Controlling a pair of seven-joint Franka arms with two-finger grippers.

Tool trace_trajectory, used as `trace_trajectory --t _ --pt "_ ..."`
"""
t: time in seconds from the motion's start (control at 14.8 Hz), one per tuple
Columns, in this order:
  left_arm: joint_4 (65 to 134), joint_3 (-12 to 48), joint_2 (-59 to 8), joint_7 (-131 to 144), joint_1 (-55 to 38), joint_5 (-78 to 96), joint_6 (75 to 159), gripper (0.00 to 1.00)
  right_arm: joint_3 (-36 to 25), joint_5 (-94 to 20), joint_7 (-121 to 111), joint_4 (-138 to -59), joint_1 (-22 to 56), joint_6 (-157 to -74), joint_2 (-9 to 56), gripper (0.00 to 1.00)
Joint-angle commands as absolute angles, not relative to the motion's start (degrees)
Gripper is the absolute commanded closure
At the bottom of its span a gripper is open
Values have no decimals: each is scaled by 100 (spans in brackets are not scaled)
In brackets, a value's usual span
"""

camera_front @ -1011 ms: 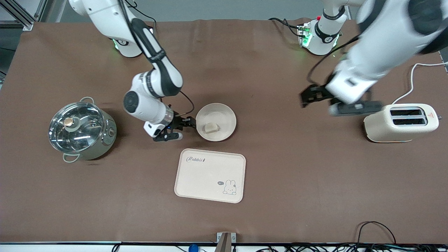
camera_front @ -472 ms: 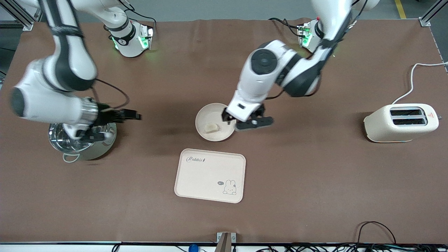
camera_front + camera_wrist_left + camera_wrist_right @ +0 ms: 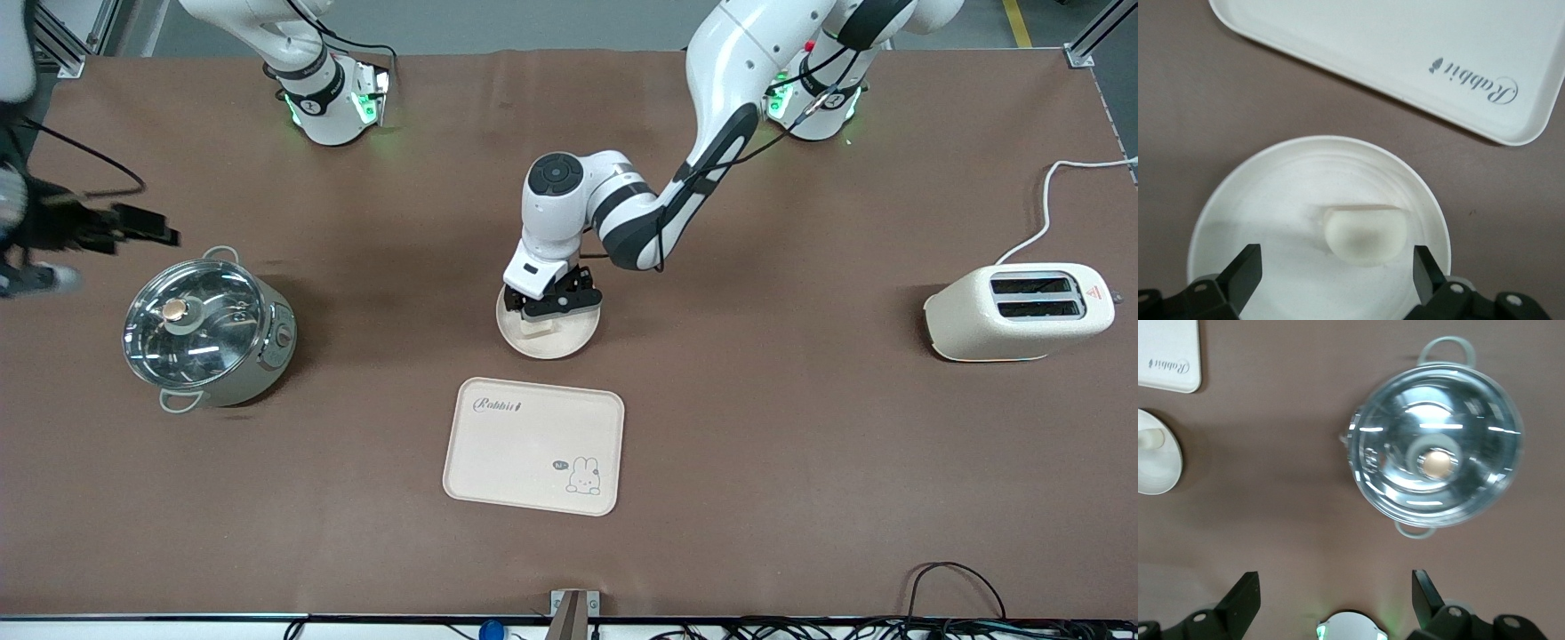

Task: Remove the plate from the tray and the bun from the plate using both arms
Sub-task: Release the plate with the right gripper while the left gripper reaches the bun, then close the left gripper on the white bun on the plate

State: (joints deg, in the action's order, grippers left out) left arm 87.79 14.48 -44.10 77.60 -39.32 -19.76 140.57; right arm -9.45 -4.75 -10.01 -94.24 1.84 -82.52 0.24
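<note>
The brown table (image 3: 800,462) carries everything. The left arm (image 3: 702,151) comes from its base at the top of the front view and bends down to the middle of the table. The right arm (image 3: 293,53) rises from its own base and goes out of the front view; only its wrist shows at the edge.

The steel pot (image 3: 206,331) with a glass lid stands toward the right arm's end of the table. The cream toaster (image 3: 1018,311) stands toward the left arm's end. The rectangular tray (image 3: 533,444) with a rabbit drawing lies in the middle, nearer to the front camera than the plate (image 3: 573,338), and close to it but apart.

The plate is round and shallow. The bun (image 3: 1365,233) lies in it, near the centre, with its flat side toward the tray.

The left gripper (image 3: 549,307) hangs just over the plate. Its jaws stand wide, one on each side of the bun, and they do not touch it. The right gripper (image 3: 107,233) is up in the air beside the pot, over bare table. Its jaws are wide too and hold nothing.
</note>
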Motion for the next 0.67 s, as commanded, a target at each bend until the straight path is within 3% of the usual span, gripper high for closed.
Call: trace_trajectory --t 0.0,0.2,0.34,0.61 --pt "8631 1415 -4605 7945 -3946 -2109 14351 0 -826 -237 -1037 -9606 0 -8191 -648 0" --pt "8631 1389 -4746 8016 -3973 -2109 14493 3 -686 166 -1002 -9624 105 -8305 -914 0" --pt "8631 1380 -4764 8042 -4025 -2118 14502 14 -642 246 -967 -9589 158 -8437 -888 0" --pt "8648 1362 -4781 8147 -4069 -2118 14668 56 -624 229 -405 -9519 343 -8429 -870 0"
